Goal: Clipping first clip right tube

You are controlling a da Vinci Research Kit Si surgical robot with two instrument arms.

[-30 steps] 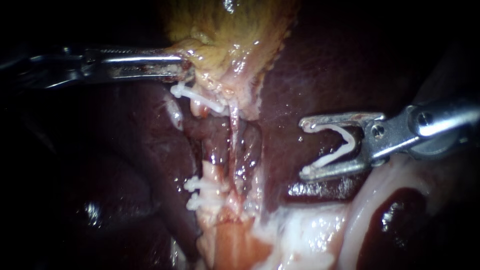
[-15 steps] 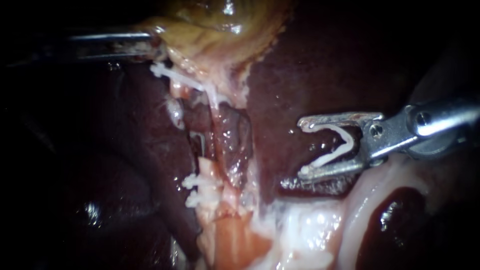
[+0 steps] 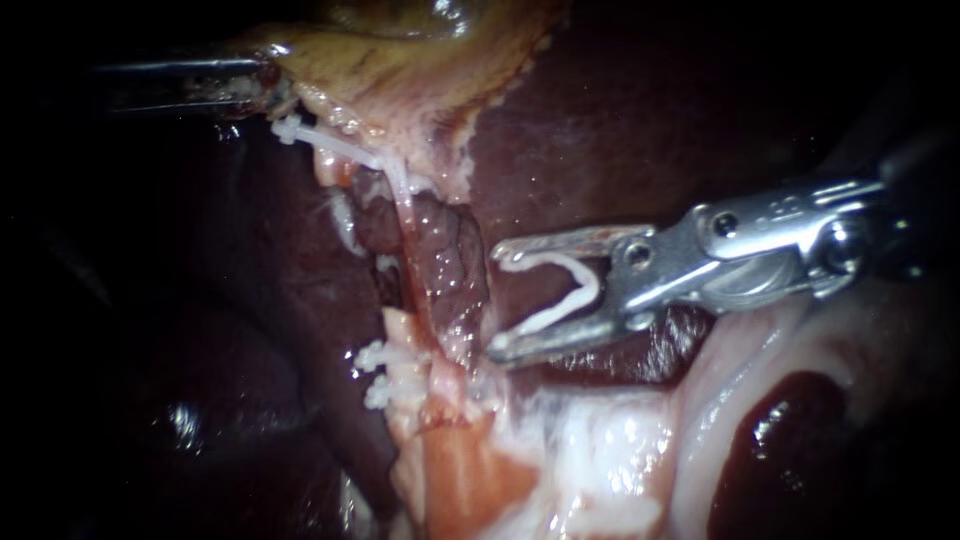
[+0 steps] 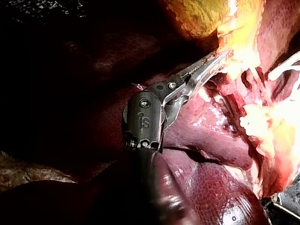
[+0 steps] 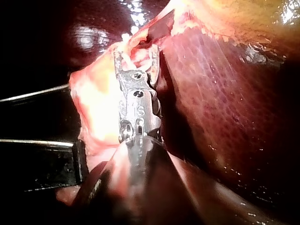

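Observation:
My right instrument (image 3: 497, 300) comes in from the right. Its jaws stand wide apart and hold an open white clip (image 3: 555, 290) between them. The clip's mouth faces a pale thin tube (image 3: 422, 260) that runs down from the gallbladder (image 3: 400, 70). The jaw tips stand just right of the dark tissue beside that tube, and nothing lies inside the clip. My left instrument (image 3: 268, 78) is shut on the gallbladder's edge at the upper left and holds it taut. The left wrist view shows that grip (image 4: 218, 58). In the right wrist view my right instrument (image 5: 136, 56) points at pale tissue.
One white clip (image 3: 330, 147) lies across tissue just under the gallbladder. Two more clips (image 3: 375, 375) sit lower, on the left of the pale stump. Dark liver (image 3: 640, 130) surrounds the field. Pale glistening tissue (image 3: 620, 450) lies under my right instrument.
My right instrument has moved left with the open clip, up close to the tubes. My left instrument has drawn the gallbladder up and to the left, stretching the tissue and the upper clip with it.

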